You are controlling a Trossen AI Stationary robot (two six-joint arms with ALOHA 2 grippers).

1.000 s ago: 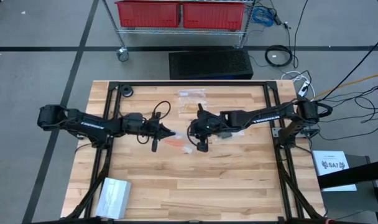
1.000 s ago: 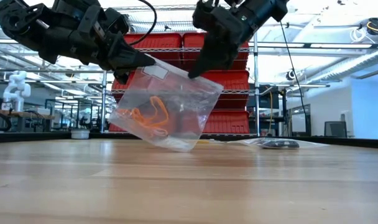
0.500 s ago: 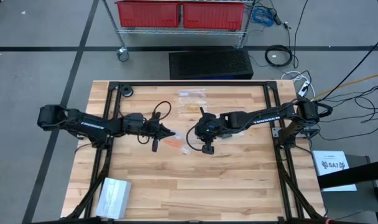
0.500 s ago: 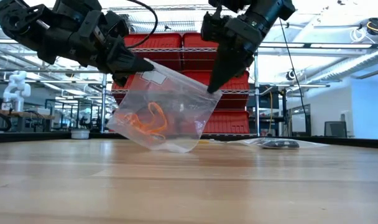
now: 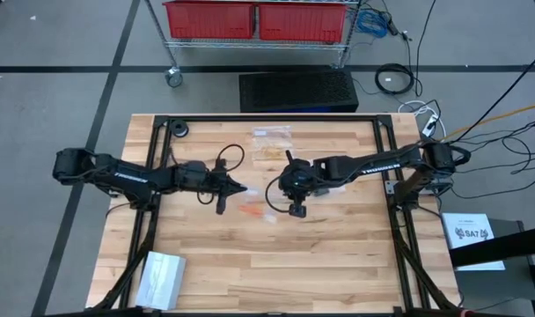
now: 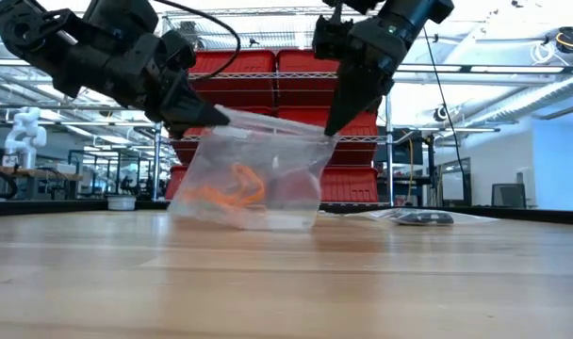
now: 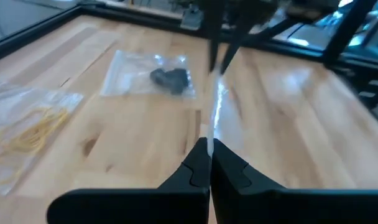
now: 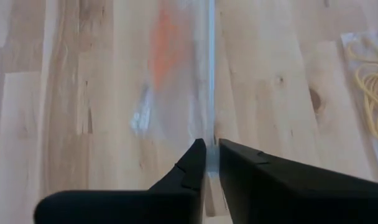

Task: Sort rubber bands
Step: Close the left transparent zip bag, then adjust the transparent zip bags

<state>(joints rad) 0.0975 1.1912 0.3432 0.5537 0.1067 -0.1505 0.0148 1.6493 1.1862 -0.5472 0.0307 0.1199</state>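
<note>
Left gripper (image 6: 209, 118): fingers pressed together on the top edge of the clear bag (image 6: 258, 179), near the worktop (image 5: 338, 264) centre, holding one corner up.
Right gripper (image 6: 332, 125): at three o'clock of the left one; fingers a sliver apart around the opposite top corner, so the bag hangs stretched between both.
Orange rubber bands (image 6: 232, 188): bunched in the bag's bottom, kept in by its upright hang.
Other groups: black bands bag (image 7: 170, 77) lies flat toward three o'clock, yellowish bands bag (image 7: 28, 132) toward twelve o'clock.
Change: a second ago the bag tilted and hung clear; now it is level, its bottom on the wood, and the right fingers have eased slightly.
</note>
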